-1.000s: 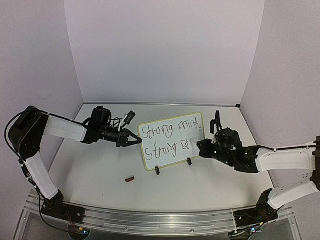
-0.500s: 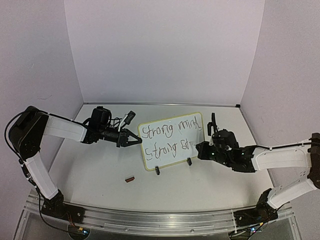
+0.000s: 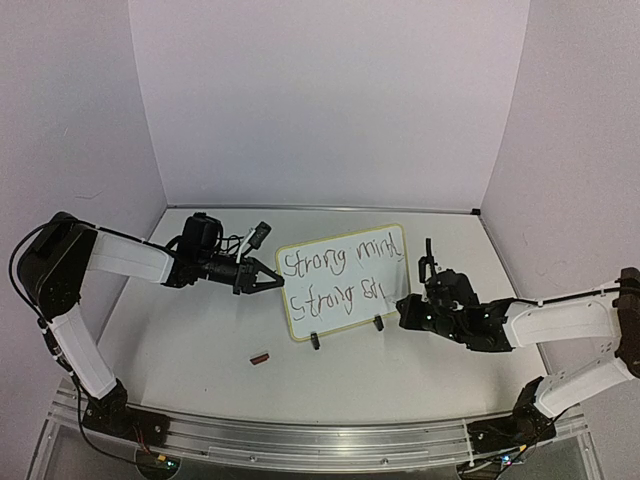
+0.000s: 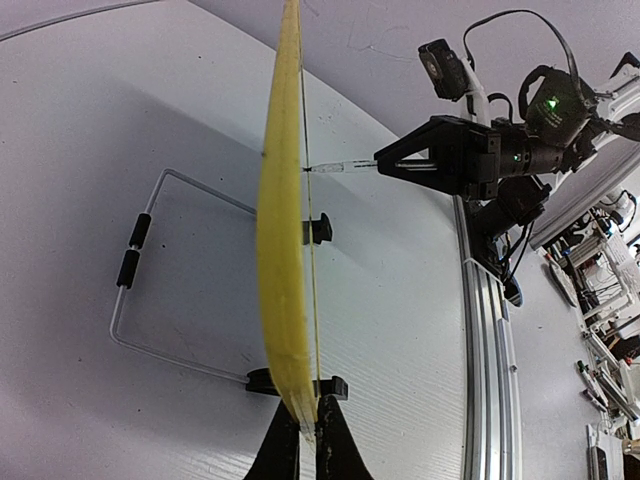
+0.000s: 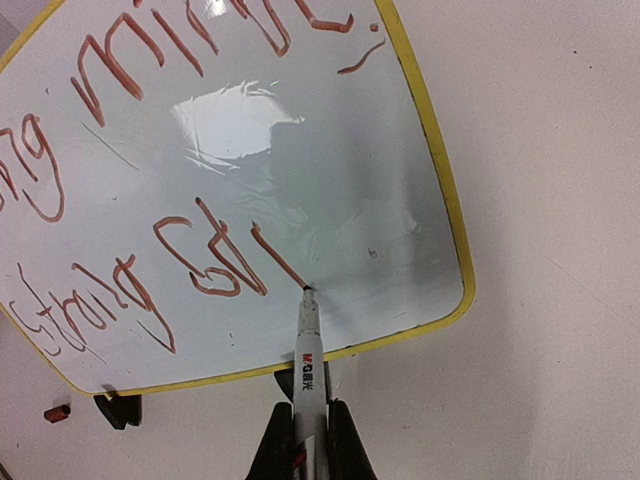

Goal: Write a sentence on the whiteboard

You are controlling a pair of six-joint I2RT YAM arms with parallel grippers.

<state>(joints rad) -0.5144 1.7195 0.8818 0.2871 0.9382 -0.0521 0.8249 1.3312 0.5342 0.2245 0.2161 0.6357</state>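
Whiteboard [image 3: 343, 283], yellow-framed, stands on its wire stand [image 4: 127, 268] near the middle of the table [image 3: 200, 340]. Sentence [image 3: 338, 265] in two lines reads "Strong mind" above "Strong St" plus one further stroke. Left gripper [image 3: 272, 281] is clamped on the board's left edge. Right gripper [image 3: 405, 308] grasps a marker [image 5: 308, 350], whose tip touches the board at the end of the last stroke. Small red object [image 3: 261, 357] lies on the table in front of the board, apart from it.

White marker [image 5: 309, 355] juts from between the right jaws; small red cap [image 3: 260, 357] lies on the table [image 3: 200, 330], well to their left.
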